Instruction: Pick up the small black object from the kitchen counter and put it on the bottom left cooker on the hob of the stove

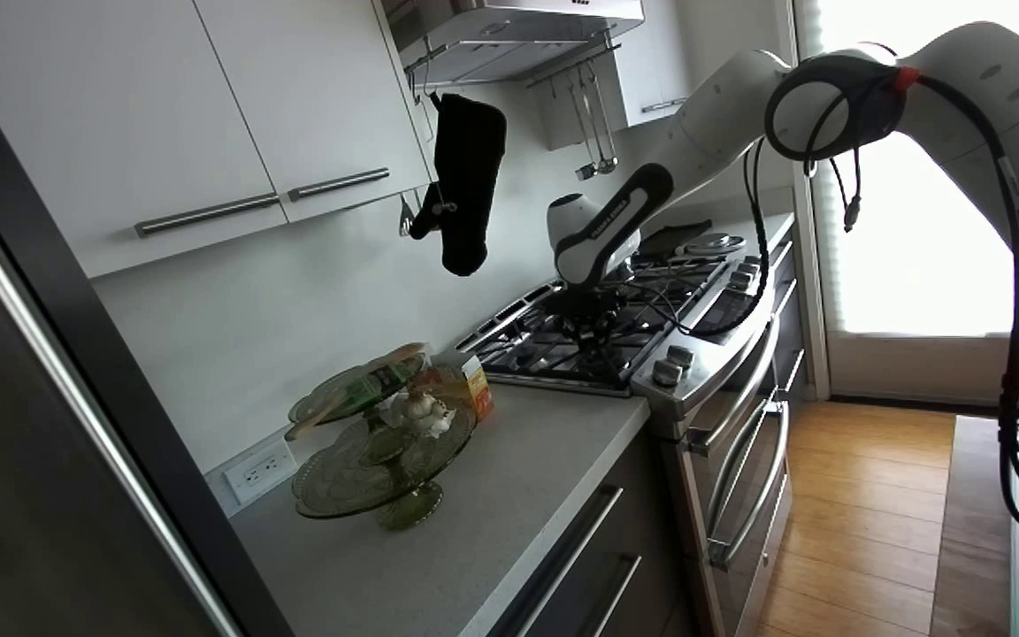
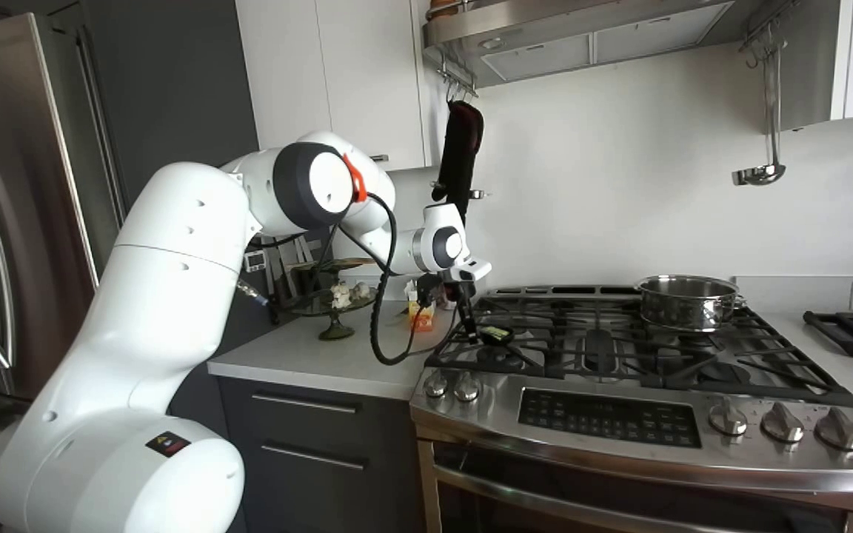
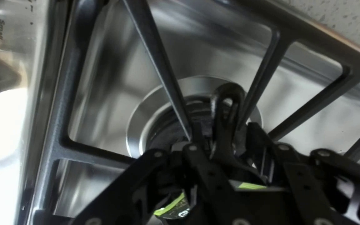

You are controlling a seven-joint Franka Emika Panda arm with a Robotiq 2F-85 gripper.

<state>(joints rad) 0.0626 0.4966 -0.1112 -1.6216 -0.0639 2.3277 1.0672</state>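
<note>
The small black object (image 2: 497, 335) has a yellow-green label and appears to rest on the grate over the front left burner of the hob (image 2: 600, 352). In the wrist view its stub handle with ring end (image 3: 227, 120) lies between the fingers of my gripper (image 3: 225, 128). Gaps show on both sides of the handle, so the gripper is open around it. The gripper hides most of the object's body. The burner (image 3: 164, 134) is below. The gripper is also low over the hob in both exterior views (image 1: 593, 345) (image 2: 469, 337). The kitchen counter (image 1: 527, 442) adjoins the stove (image 2: 500, 414).
A steel pot (image 2: 686, 305) stands at the hob's back right. Green glass stands (image 1: 408, 509) and an orange box (image 1: 478, 389) are on the counter by the hob. A black oven mitt (image 1: 471, 177) hangs above. Knobs (image 2: 450, 385) line the stove front.
</note>
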